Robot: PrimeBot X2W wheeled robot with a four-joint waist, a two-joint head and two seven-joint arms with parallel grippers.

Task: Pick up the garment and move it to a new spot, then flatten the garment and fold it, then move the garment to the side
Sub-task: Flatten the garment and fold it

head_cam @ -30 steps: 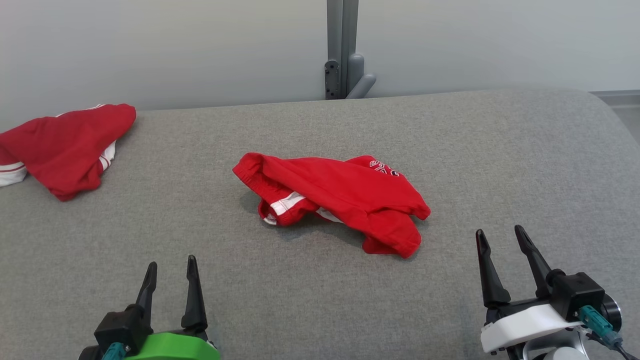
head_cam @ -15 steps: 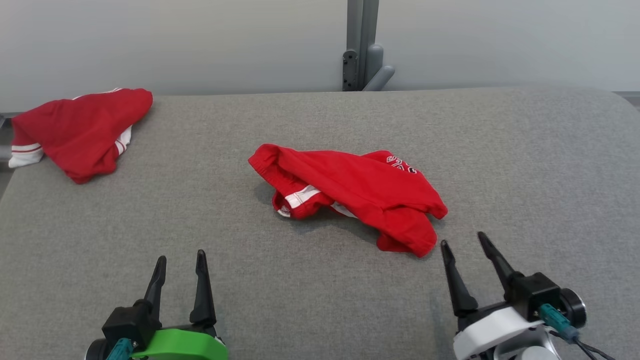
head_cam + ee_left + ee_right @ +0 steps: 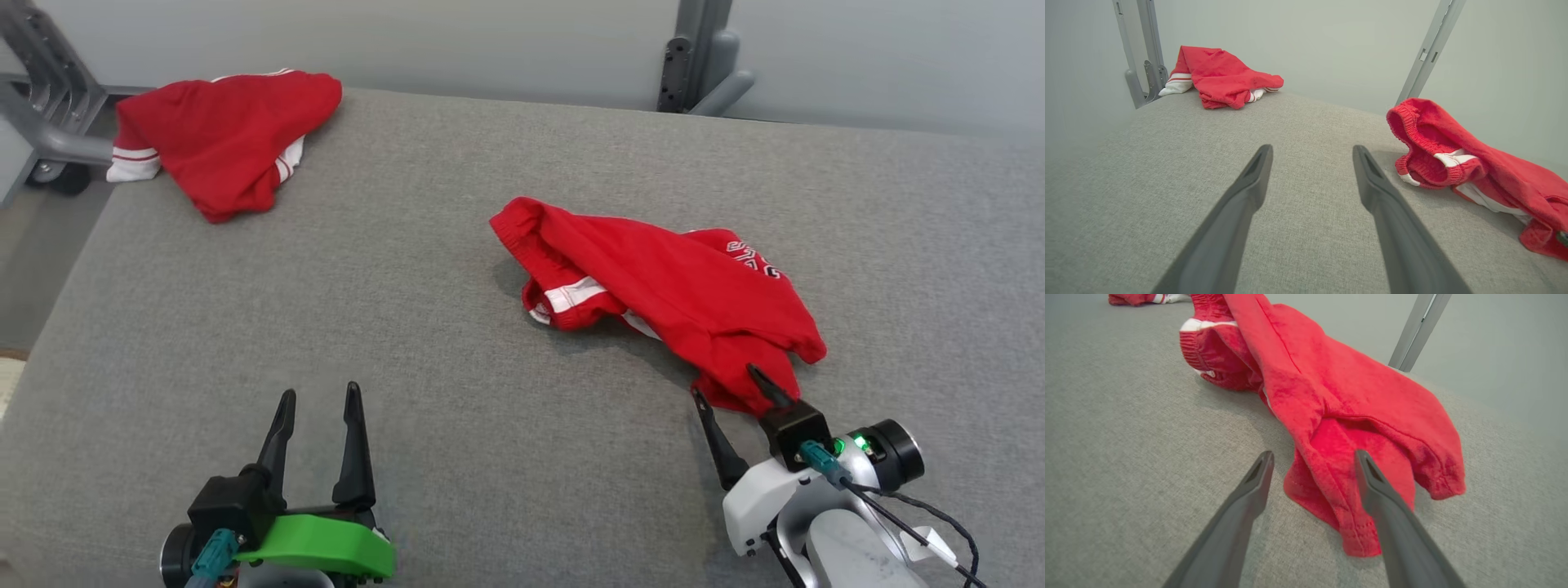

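A crumpled red garment (image 3: 669,294) with white stripes and white lettering lies on the grey padded surface (image 3: 408,310), right of centre. My right gripper (image 3: 727,384) is open at its near hem, one finger over the cloth and the other beside it. In the right wrist view the garment (image 3: 1331,400) has its hem between the spread fingers of that gripper (image 3: 1312,457), with nothing pinched. My left gripper (image 3: 318,396) stands open over bare surface at the lower left, well apart from the garment (image 3: 1457,163) that shows in the left wrist view, right of the gripper (image 3: 1310,151).
A second red garment (image 3: 224,135) with white trim lies at the far left corner, also seen as a heap (image 3: 1220,77) in the left wrist view. A grey metal post (image 3: 698,53) rises behind the surface, and a wheeled frame (image 3: 49,131) stands off the left edge.
The head camera has swung, shifting the whole scene right and up. My right gripper has moved forward and left to the garment's near hem, staying open. The left gripper has barely moved.
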